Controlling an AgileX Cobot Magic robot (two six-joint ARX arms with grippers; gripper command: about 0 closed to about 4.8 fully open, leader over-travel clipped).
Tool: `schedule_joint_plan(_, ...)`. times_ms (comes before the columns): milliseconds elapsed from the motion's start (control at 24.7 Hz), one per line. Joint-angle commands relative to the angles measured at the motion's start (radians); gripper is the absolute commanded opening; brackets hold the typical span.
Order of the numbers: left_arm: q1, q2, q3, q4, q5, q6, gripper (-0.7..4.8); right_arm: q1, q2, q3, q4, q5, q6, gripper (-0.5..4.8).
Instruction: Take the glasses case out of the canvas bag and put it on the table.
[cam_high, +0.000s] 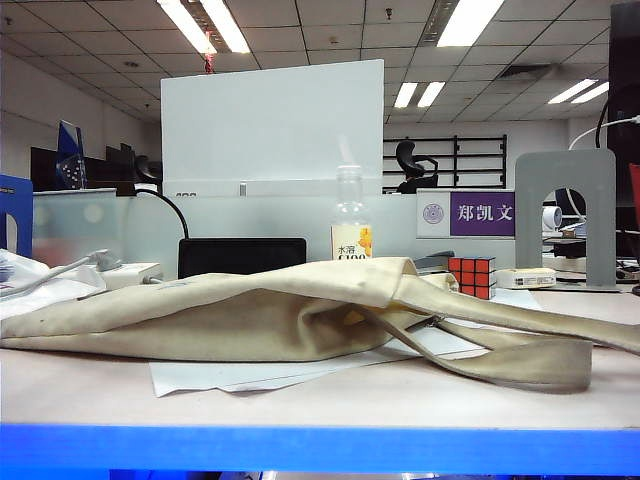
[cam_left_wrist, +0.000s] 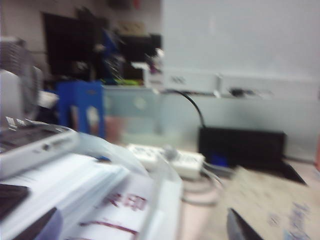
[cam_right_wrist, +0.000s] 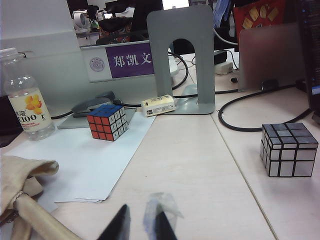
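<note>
The canvas bag (cam_high: 230, 310) is flopped flat on the table (cam_high: 330, 395), lying on some white paper sheets (cam_high: 250, 378), with its straps (cam_high: 520, 355) trailing off to the right. The glasses case isn't visible anywhere, so can't say if it's inside.

Behind the bag are a clear drink bottle (cam_high: 350, 222), a black box (cam_high: 242, 256) and a Rubik's cube (cam_high: 471, 276); a silver mirror cube (cam_right_wrist: 288, 149) sits well apart on the right side.

The right gripper (cam_right_wrist: 140, 225) hovers well above bare table near the paper's edge, its fingers only a narrow gap apart and holding nothing. The left gripper (cam_left_wrist: 145, 225) view is blurry, but the dark tips look spread wide apart, over by a stack of papers (cam_left_wrist: 75, 190) at the bag's left end.
</note>
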Motion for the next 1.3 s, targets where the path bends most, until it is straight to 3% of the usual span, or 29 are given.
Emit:
schedule_joint_plan(40,0.003,0.0,0.002,0.019,-0.08,0.0,4.19,0.001,-0.002,0.002,0.001,0.001,0.026,0.72)
schedule_joint_plan(162,0.003,0.0,0.002,-0.012,-0.079,0.0,3.1,0.0,-0.002,-0.002,-0.008,0.001,0.069,0.72)
schedule_joint_plan(243,0.003,0.0,0.002,-0.053,-0.079,0.0,1.76,0.001,-0.002,-0.003,-0.014,-0.007,0.071,0.72)
schedule_joint_plan(283,0.003,0.0,0.002,-0.079,-0.078,0.0,0.65,0.001,-0.002,-0.003,-0.018,-0.01,0.071,0.72)
schedule_joint_plan(324,0.003,0.0,0.002,-0.098,-0.074,-0.001,-0.11,0.001,-0.002,-0.003,-0.019,-0.01,0.071,0.72)
schedule_joint_plan(729,0.003,0.0,0.001,-0.127,-0.055,-0.127,-0.05,0.001,-0.002,-0.003,0.005,-0.09,0.086,0.71)
schedule_joint_plan(810,0.003,0.0,0.002,-0.125,0.001,-0.161,-0.05,0.001,-0.002,0.0,0.013,-0.121,0.092,0.61)
schedule_joint_plan(931,0.002,0.0,0.004,-0.096,0.148,-0.209,-0.05,0.001,-0.002,0.003,0.031,-0.168,0.136,-0.08)
schedule_joint_plan(1053,0.002,0.001,0.036,-0.122,0.249,-0.228,-0.05,0.001,-0.002,0.032,0.024,-0.195,0.181,-0.08)
schedule_joint_plan(1174,0.002,0.027,0.121,-0.225,0.255,-0.215,-0.05,0.002,-0.001,0.087,-0.01,-0.206,0.212,-0.08)
schedule_joint_plan(1296,0.002,0.106,0.206,-0.234,0.255,-0.2,-0.05,0.002,0.005,0.149,-0.039,-0.205,0.219,-0.08)
